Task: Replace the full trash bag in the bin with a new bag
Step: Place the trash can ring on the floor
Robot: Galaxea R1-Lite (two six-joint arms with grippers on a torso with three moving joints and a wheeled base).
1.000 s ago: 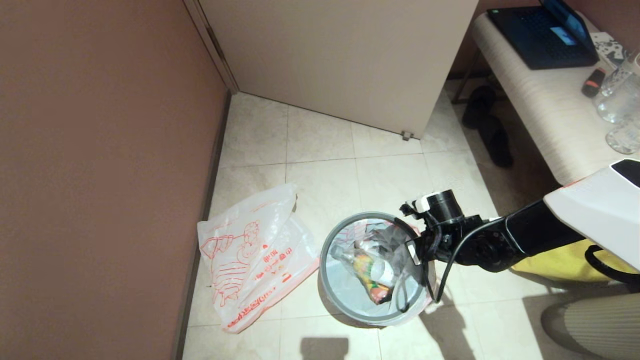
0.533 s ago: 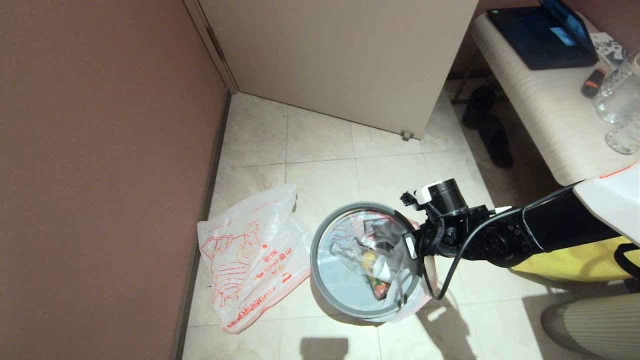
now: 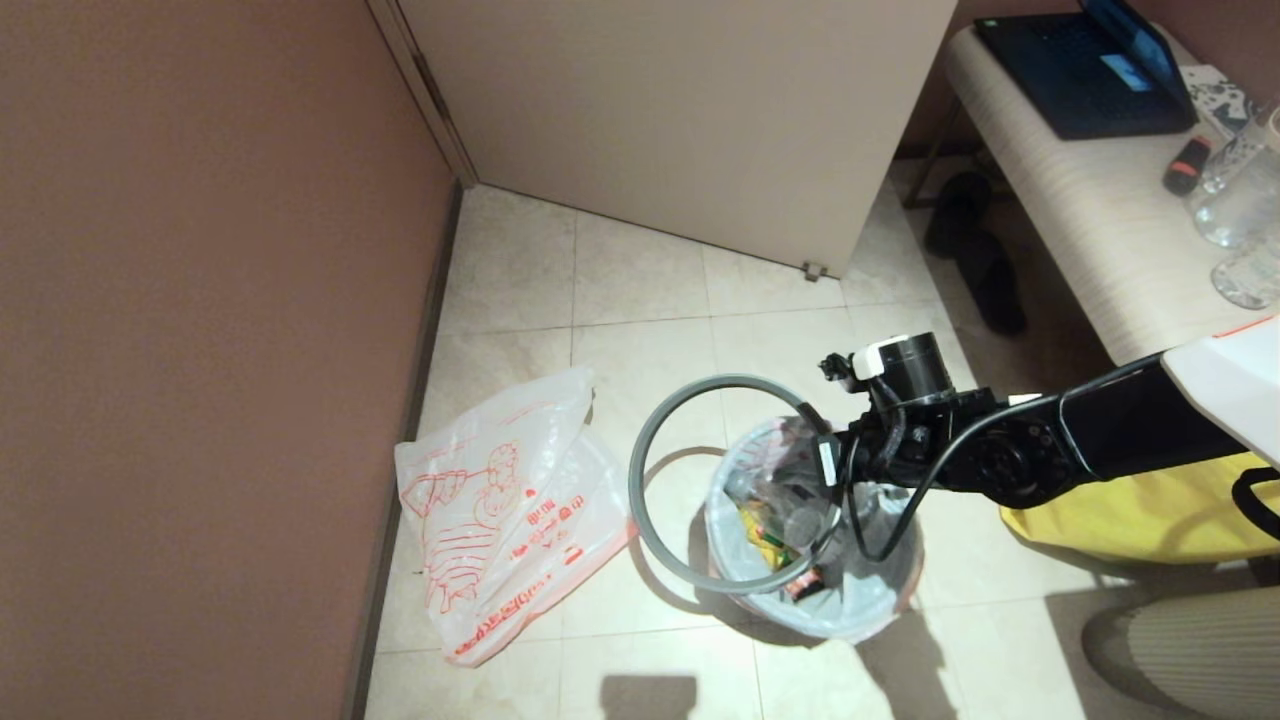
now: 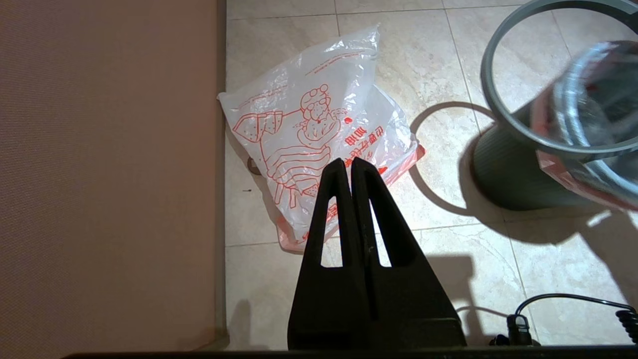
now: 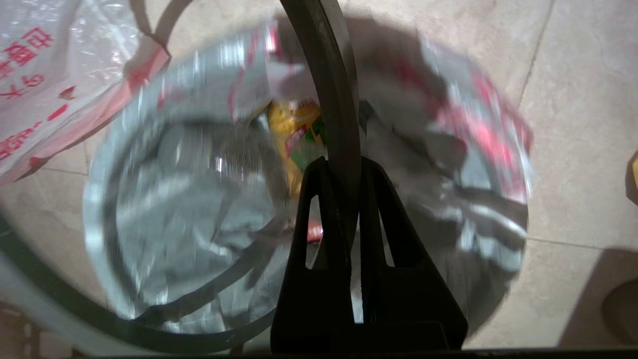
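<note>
Your right gripper (image 5: pixel 344 167) is clamped on the grey hoop (image 3: pixel 650 440), held off the bin (image 4: pixel 513 169); the full trash bag (image 3: pixel 800 520) sits inside; the new bag (image 3: pixel 500 500) waits on the floor; left gripper (image 4: pixel 347 167) closed, idle.

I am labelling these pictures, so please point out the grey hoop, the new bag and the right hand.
grey hoop (image 3: pixel 640 440): head view, on its left arc over the floor.
new bag (image 3: pixel 500 500): head view, on the red cartoon drawing.
right hand (image 5: pixel 340 167): right wrist view, between the fingertips, shut on the hoop.
</note>
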